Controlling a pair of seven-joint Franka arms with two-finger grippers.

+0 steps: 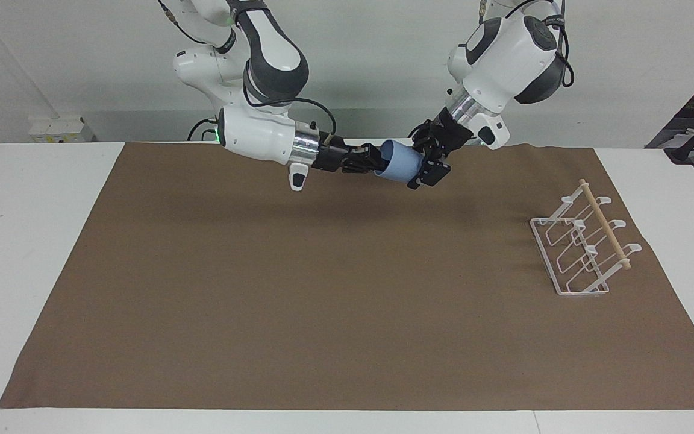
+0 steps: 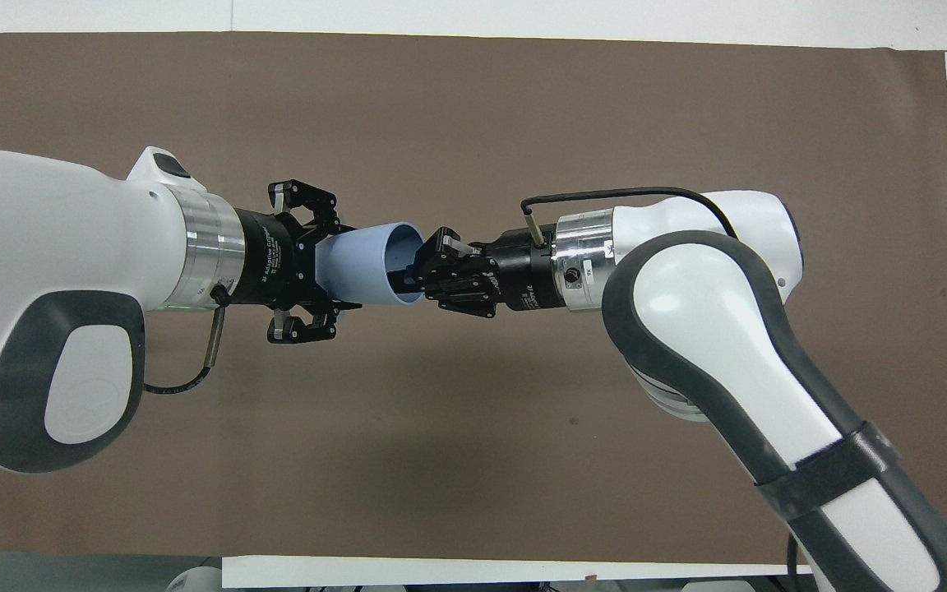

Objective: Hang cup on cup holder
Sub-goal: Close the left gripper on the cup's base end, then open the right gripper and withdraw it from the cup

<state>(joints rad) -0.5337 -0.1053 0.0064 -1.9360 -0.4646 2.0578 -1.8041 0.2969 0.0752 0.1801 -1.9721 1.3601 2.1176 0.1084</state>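
Note:
The light-blue cup (image 1: 400, 164) lies on its side in the air, over the middle of the mat. My right gripper (image 1: 380, 163) is shut on its rim, with one finger inside the mouth (image 2: 420, 275). My left gripper (image 1: 422, 166) has closed, its fingers gripping either side of the cup's (image 2: 358, 263) tapered base (image 2: 342, 265). The white wire cup holder (image 1: 585, 247) with its wooden dowel stands on the mat toward the left arm's end of the table. In the overhead view the left arm hides it.
A brown mat (image 1: 323, 301) covers most of the white table (image 1: 34, 241). Nothing but the cup holder stands on it.

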